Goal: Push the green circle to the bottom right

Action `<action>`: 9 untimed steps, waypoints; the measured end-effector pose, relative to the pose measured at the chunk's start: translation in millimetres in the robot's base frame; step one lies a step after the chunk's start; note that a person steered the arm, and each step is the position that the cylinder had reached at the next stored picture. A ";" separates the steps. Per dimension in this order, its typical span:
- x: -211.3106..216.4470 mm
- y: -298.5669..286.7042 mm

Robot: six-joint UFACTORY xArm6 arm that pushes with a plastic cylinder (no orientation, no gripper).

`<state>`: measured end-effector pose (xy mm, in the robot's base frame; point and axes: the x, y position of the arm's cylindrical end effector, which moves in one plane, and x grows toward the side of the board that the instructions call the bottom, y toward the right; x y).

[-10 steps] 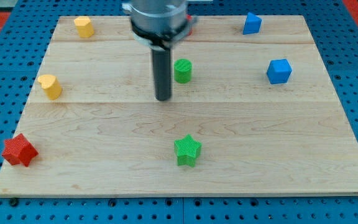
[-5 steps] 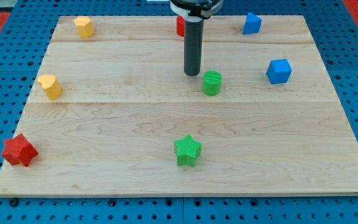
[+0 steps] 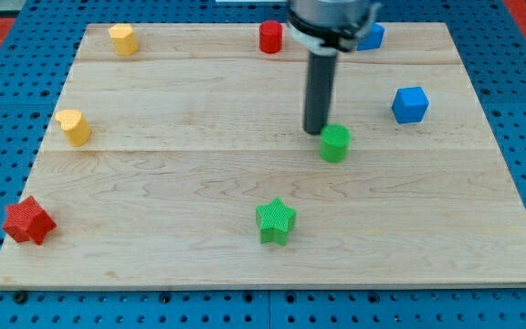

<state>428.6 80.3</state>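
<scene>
The green circle (image 3: 335, 143) is a small green cylinder a little right of the board's middle. My tip (image 3: 315, 131) is at the lower end of the dark rod, just up and left of the green circle, touching or nearly touching it. The rod's housing at the view's top partly hides a blue block (image 3: 371, 37).
A green star (image 3: 275, 221) lies below the middle. A blue cube (image 3: 410, 104) is at the right. A red cylinder (image 3: 270, 37) and a yellow block (image 3: 122, 39) are at the top. Another yellow block (image 3: 74, 126) is at the left, a red star (image 3: 28, 220) at bottom left.
My tip has moved right and down, from left of the green circle to its upper left. The green circle has slid down and to the right.
</scene>
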 end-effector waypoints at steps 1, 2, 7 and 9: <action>14.9 13.0; 14.9 8.7; -8.6 -20.2; -3.3 -5.6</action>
<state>425.3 74.7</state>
